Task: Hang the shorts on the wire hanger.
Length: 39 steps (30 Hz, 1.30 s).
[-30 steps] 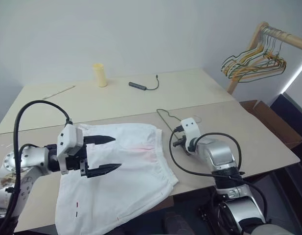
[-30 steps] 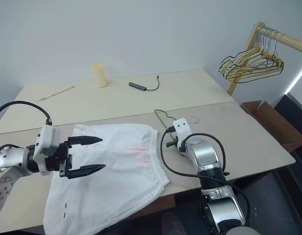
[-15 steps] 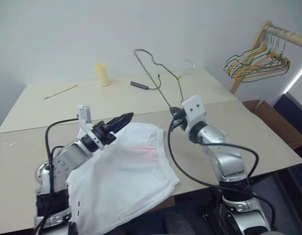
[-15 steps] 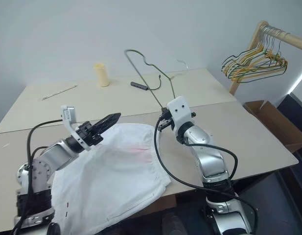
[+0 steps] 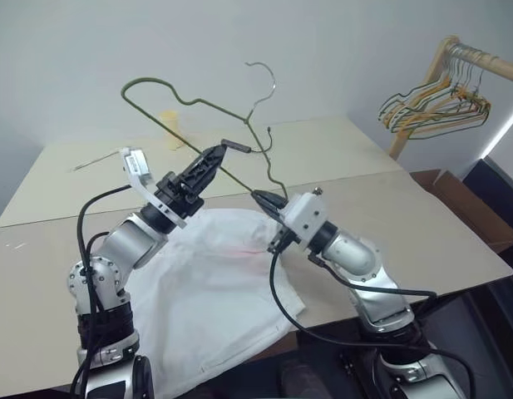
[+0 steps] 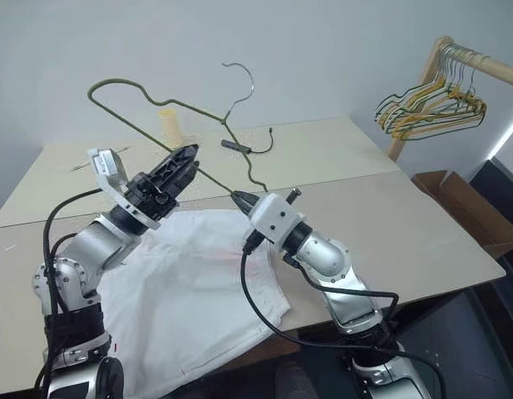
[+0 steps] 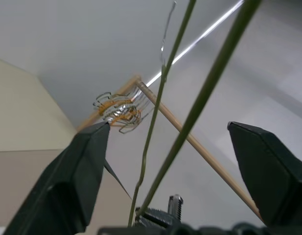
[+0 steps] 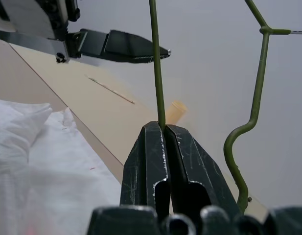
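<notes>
Wire hanger (image 5: 198,104) stands lifted in the air, pinched at its lower bar by the right gripper (image 5: 261,198), whose two fingers are closed tight on the wire — hook and shoulders rise above and beyond that hand. Just beside it, the left gripper (image 5: 208,163) is spread apart, with the hanger's straight bar passing between its fingers (image 7: 82,176) and no clear contact. Below both hands the shorts (image 5: 208,287) lie flat on the table (image 5: 456,241), held by neither — one edge hangs over the near rim.
</notes>
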Each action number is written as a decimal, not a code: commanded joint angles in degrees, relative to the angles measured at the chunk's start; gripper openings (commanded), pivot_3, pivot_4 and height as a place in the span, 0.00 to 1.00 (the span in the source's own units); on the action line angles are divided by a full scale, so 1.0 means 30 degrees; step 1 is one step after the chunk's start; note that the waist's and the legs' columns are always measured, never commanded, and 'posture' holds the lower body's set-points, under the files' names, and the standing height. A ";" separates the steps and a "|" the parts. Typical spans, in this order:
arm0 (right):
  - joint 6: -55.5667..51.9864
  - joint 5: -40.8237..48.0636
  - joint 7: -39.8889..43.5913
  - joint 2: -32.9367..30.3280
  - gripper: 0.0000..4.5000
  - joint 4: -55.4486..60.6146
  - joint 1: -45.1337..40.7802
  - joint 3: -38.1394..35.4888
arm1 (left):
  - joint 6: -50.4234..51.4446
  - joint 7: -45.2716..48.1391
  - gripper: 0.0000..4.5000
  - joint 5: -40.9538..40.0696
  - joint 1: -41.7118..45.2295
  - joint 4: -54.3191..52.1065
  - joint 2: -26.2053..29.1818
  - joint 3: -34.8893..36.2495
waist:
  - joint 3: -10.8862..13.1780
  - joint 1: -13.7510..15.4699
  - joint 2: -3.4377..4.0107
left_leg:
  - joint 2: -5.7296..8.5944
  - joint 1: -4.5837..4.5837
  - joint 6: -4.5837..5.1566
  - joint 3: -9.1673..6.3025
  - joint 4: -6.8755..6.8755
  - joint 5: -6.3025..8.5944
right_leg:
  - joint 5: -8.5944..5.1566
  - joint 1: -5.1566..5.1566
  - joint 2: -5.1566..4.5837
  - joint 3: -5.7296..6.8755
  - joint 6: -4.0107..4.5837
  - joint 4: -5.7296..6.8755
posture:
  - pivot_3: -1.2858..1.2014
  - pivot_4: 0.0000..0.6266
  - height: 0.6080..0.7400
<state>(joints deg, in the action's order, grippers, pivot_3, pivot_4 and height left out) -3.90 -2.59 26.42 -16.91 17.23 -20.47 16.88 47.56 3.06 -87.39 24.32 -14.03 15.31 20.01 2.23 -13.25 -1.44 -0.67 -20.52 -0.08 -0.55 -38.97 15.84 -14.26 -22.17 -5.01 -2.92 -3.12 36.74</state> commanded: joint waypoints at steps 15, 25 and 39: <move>-0.0982 -0.0180 0.0078 0.0393 0.13 0.0487 -0.0479 -0.0373 | -0.2584 0.2153 0.00 0.4079 -0.0305 -0.2180 0.0320 -0.1641 | 0.0001 -0.0006 -0.0010 | -0.0008 0.0003 0.0000 0.0021 0.0003 0.0000 | 0.0001 -0.0001 0.0025 -0.0025 0.0003 -0.0017 | 0.43 0.00 1.00; 0.1060 0.0329 0.0933 -0.0358 0.79 0.0280 -0.0288 -0.0956 | -0.4925 0.6316 0.00 0.9598 -0.0401 -0.1924 0.1461 -0.3161 | 0.0002 -0.0087 -0.0009 | -0.0008 0.0005 0.0001 0.0037 0.0008 0.0000 | 0.0001 -0.0003 0.0031 -0.0031 0.0003 -0.0037 | 0.43 0.00 1.00; -1.4978 1.6071 1.1416 -0.8298 0.79 -0.0668 -0.3670 -0.4503 | -0.2284 1.6929 0.00 0.5696 0.1574 0.3696 0.6851 0.0836 | 0.0111 -0.0034 -0.0011 | -0.0056 0.0000 0.0011 0.0058 0.0016 0.0003 | -0.0008 -0.0008 0.0058 -0.0018 -0.0010 -0.0087 | 0.43 0.00 1.00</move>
<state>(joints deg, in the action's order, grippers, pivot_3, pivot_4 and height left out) -43.69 42.39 57.54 -41.01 16.67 -29.25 2.66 39.26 51.42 -67.65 26.69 -4.06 34.96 21.07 2.56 -13.35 -1.47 -0.85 -20.52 -0.04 -0.37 -38.93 15.85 -14.30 -22.19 -4.81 -2.97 -3.18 36.46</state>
